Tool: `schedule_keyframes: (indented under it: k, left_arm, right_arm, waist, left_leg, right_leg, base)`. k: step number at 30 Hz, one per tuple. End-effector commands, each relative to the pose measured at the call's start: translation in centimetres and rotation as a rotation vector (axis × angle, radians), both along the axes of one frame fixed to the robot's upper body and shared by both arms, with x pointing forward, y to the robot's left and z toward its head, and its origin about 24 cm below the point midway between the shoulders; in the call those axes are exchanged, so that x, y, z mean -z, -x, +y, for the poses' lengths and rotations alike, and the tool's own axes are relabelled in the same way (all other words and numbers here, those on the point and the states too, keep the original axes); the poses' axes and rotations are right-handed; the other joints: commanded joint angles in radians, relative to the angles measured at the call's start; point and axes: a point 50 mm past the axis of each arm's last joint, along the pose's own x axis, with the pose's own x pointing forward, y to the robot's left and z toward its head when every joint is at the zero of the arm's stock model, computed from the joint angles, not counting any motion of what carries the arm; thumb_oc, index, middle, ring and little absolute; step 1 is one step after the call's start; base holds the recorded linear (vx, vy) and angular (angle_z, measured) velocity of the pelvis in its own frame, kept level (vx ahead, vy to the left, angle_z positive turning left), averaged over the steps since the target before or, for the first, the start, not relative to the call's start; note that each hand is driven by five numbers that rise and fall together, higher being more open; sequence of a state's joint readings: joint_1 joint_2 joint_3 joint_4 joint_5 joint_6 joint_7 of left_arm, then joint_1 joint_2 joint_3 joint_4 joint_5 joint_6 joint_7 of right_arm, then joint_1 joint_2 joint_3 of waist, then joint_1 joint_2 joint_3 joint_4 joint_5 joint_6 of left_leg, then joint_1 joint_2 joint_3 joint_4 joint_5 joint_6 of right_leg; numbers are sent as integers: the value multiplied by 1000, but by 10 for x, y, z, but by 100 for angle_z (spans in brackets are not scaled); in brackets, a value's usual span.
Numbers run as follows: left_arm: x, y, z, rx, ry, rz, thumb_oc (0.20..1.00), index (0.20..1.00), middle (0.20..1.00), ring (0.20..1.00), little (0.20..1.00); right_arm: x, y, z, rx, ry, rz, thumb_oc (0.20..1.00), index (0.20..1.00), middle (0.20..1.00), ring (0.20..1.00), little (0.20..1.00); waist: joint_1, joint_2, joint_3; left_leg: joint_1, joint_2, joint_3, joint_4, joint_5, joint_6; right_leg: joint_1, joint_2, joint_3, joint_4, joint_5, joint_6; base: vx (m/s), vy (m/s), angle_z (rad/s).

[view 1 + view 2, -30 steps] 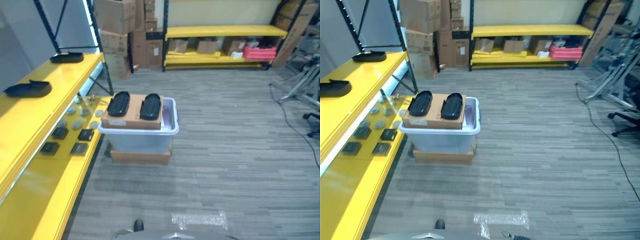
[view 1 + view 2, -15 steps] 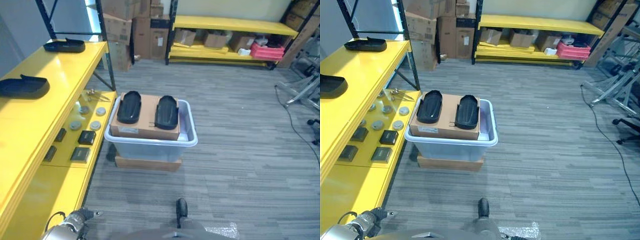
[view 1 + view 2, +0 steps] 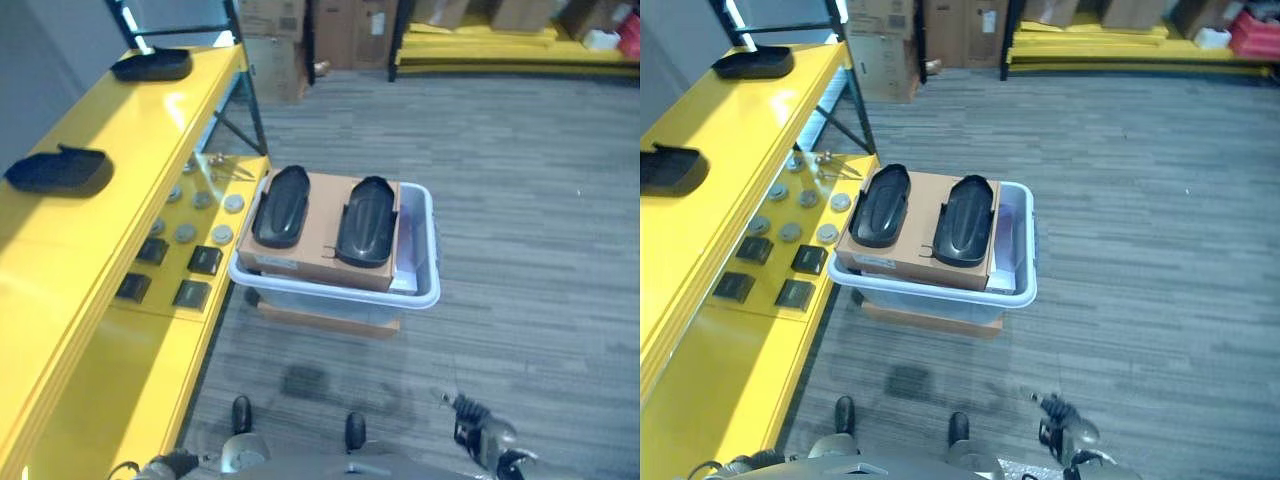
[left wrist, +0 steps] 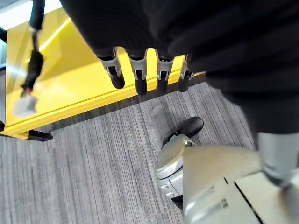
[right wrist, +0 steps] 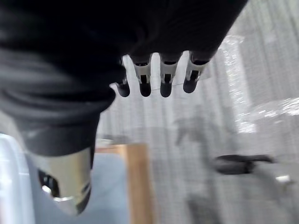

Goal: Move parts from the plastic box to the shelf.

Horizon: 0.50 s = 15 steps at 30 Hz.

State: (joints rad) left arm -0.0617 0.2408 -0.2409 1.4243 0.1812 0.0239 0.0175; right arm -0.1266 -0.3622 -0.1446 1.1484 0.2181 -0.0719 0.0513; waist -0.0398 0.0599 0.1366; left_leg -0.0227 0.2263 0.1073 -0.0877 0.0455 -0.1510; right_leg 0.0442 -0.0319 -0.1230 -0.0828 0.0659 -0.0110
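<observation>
Two black parts (image 3: 325, 212) | cardboard box (image 3: 322, 262) | label unreadable

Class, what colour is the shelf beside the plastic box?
Yellow; the shelf shows best in the left eye view.

Stacked cardboard boxes (image 3: 300, 40) stand on the grey floor (image 3: 520, 180) (far end).

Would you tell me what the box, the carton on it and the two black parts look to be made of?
Plastic box: translucent pale plastic, contents showing through. Carton: brown matte cardboard. Two black parts: probably moulded plastic, with a slight sheen.
</observation>
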Motion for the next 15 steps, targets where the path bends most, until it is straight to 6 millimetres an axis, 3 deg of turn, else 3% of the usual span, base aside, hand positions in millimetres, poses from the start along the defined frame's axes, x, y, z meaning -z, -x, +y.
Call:
schedule_keyframes:
  k: [1,2,3,4,5,6,7,11,15]
  left_arm:
    - [-8,-20,17,97,-79,-26,1000,1000,1000,1000,1000]
    - [-8,-20,17,97,-79,-26,1000,1000,1000,1000,1000]
    - [-12,-34,19,71,-87,-89,1000,1000,1000,1000,1000]
    - [-13,-44,14,46,-70,-131,1000,1000,1000,1000,1000]
    - [-14,-51,10,33,-63,-163,1000,1000,1000,1000,1000]
    - [-14,-52,10,33,-63,-164,1000,1000,1000,1000,1000]
    - [-19,-73,1,42,-46,-243,1000,1000,1000,1000,1000]
    - [-29,-108,-23,117,-6,-365,1000,1000,1000,1000,1000]
    - [-33,-124,-45,190,27,-410,1000,1000,1000,1000,1000]
  right_arm:
    - [-36,-31,1,2,89,-268,1000,1000,1000,1000,1000]
    - [-36,-31,1,2,89,-267,1000,1000,1000,1000,1000]
    - [-70,-49,-4,-88,244,-384,1000,1000,1000,1000,1000]
    - [-90,-60,-12,-129,374,-421,1000,1000,1000,1000,1000]
    - [-103,-72,-10,-151,408,-466,1000,1000,1000,1000,1000]
    - [-103,-72,-10,-151,408,-466,1000,1000,1000,1000,1000]
    - [-129,-93,-7,-152,452,-570,1000,1000,1000,1000,1000]
    - [-182,-134,1,-148,533,-742,1000,1000,1000,1000,1000]
    - [-224,-176,10,-154,591,-812,1000,1000,1000,1000,1000]
  waist:
    - [-15,13,-42]
    - [-16,13,-42]
    - [-22,22,-27]
    - [-26,29,-16]
    - [-26,33,-5]
    - [-26,33,-4]
    - [-22,39,20]
    - [-5,53,90]
    - [16,67,167]
  left_leg:
    - [54,-79,-13,0,-7,91]
    - [54,-79,-13,0,-7,91]
    - [51,-93,-14,0,-16,99]
    - [48,-98,-11,0,-18,104]
    - [46,-102,-14,0,-19,105]
    - [47,-102,-14,0,-19,105]
    - [41,-107,-21,0,-12,106]
    - [18,-107,-34,0,11,104]
    - [-14,-100,-45,7,34,97]
  right_leg:
    - [-32,-113,58,-2,38,36]
    - [-31,-113,57,-2,37,36]
    - [-35,-114,54,-2,33,41]
    - [-36,-115,55,-3,30,43]
    - [-38,-115,51,-4,27,45]
    - [-37,-115,51,-4,27,45]
    - [-50,-115,46,-5,24,47]
    - [-74,-116,39,-5,24,57]
    - [-92,-121,38,-5,28,64]
  base:
    - [173,170,-41]
    - [94,180,2]
    - [40,120,13]
    - [45,139,15]
    - [18,59,-2]
    - [4,41,5]
    - [-7,27,12]
    - [-33,3,-1]
    - [-59,-16,5]
